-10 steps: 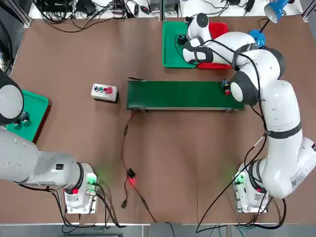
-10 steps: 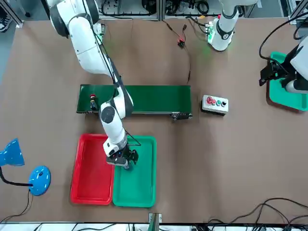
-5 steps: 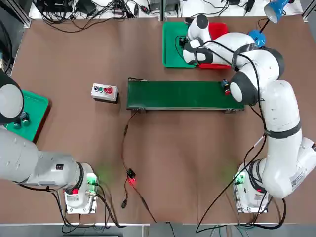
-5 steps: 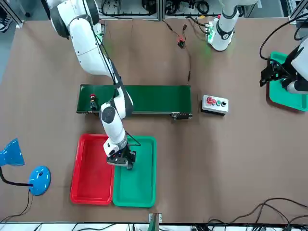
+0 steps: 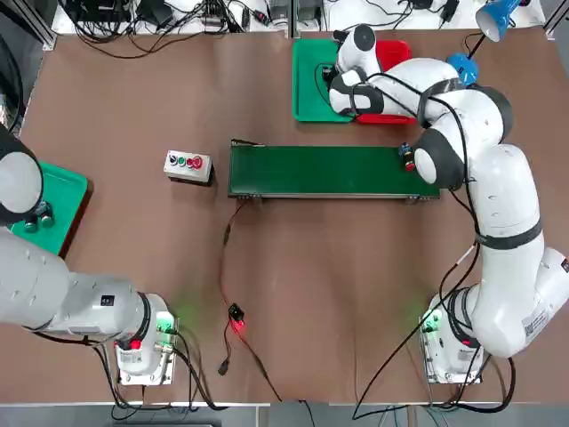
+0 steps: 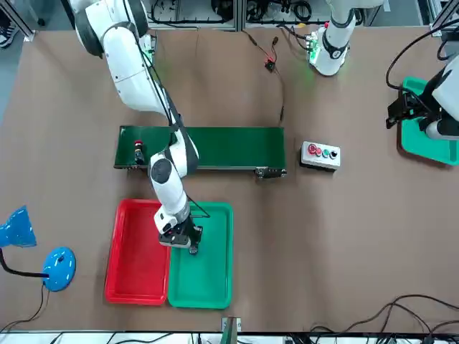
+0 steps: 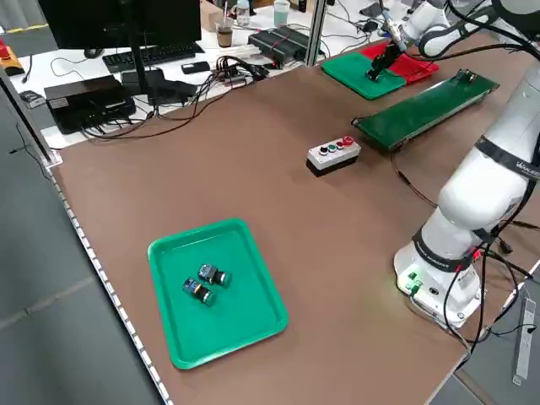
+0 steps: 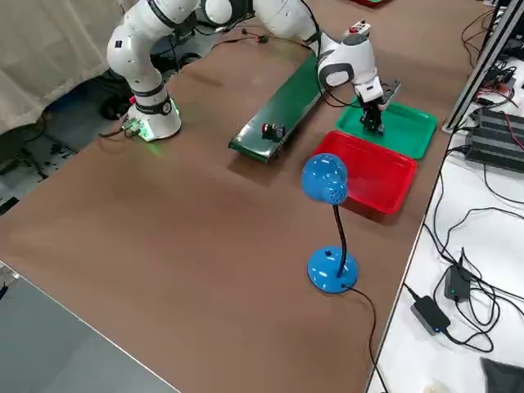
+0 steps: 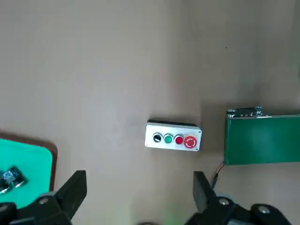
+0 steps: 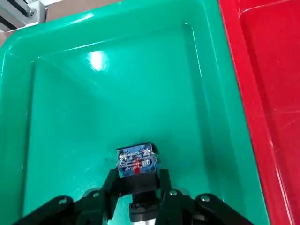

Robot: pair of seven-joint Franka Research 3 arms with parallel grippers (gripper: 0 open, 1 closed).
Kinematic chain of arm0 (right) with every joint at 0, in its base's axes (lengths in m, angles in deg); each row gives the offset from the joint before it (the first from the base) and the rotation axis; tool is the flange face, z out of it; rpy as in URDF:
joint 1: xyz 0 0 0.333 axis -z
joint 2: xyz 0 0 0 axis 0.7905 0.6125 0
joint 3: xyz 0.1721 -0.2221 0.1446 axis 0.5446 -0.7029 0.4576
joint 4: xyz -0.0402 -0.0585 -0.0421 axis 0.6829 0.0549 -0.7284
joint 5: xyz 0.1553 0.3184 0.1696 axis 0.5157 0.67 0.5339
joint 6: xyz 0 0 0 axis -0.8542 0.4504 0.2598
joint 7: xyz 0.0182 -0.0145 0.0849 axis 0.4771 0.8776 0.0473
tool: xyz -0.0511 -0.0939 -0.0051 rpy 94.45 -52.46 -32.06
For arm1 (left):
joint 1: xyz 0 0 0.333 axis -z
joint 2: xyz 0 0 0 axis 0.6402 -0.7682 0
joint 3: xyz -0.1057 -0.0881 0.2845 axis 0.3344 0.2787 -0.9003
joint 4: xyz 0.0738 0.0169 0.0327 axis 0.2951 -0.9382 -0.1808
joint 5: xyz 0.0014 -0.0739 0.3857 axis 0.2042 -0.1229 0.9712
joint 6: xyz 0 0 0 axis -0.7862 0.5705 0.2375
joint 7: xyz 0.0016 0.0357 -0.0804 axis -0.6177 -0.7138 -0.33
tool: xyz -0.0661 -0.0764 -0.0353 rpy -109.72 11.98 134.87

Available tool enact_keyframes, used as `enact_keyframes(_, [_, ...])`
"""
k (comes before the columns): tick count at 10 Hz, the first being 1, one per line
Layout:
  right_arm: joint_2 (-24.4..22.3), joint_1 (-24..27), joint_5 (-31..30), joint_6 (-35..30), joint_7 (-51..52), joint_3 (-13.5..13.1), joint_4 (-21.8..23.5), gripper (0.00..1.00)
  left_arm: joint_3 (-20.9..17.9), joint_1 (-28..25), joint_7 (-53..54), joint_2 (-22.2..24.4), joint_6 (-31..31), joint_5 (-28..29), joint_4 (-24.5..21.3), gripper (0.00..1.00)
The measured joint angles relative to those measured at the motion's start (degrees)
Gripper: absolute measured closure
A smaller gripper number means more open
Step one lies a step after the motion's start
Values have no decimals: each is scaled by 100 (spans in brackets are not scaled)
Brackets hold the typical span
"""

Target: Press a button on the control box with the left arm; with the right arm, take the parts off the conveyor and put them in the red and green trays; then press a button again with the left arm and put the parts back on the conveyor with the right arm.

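Note:
My right gripper is down inside the green tray, shut on a small black part with a blue label that rests on the tray floor. The front view shows the same gripper by the tray's edge nearest the red tray. Another part with a red cap lies at the right end of the green conveyor. The control box sits left of the conveyor. My left gripper hangs open high over the table's left side, facing the box.
A second green tray holding two small parts lies at the table's left edge under the left arm. A blue desk lamp stands beside the red tray. Cables run from the conveyor toward the robot's side.
My right gripper has closed its fingers on the part in the green tray. The left arm has not moved.

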Motion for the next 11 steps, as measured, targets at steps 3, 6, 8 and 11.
enact_keyframes(3, [-14, 0, 0, -261, 1, -8, -88, 61, -4, -27, 0, -5, 0, 0, 0, 0])
enact_keyframes(6, [-212, -2, 0, -908, 13, -8, -163, 61, -5, -28, 0, -32, 0, 0, 0, 0])
enact_keyframes(8, [-561, -30, 0, -1541, 15, 2, -155, 61, -5, -28, 0, -34, 0, 0, 0, 0])
enact_keyframes(11, [-1524, -150, 0, -2028, 86, 14, 567, 61, -1, -18, 1, -40, 0, 0, 6, 0])
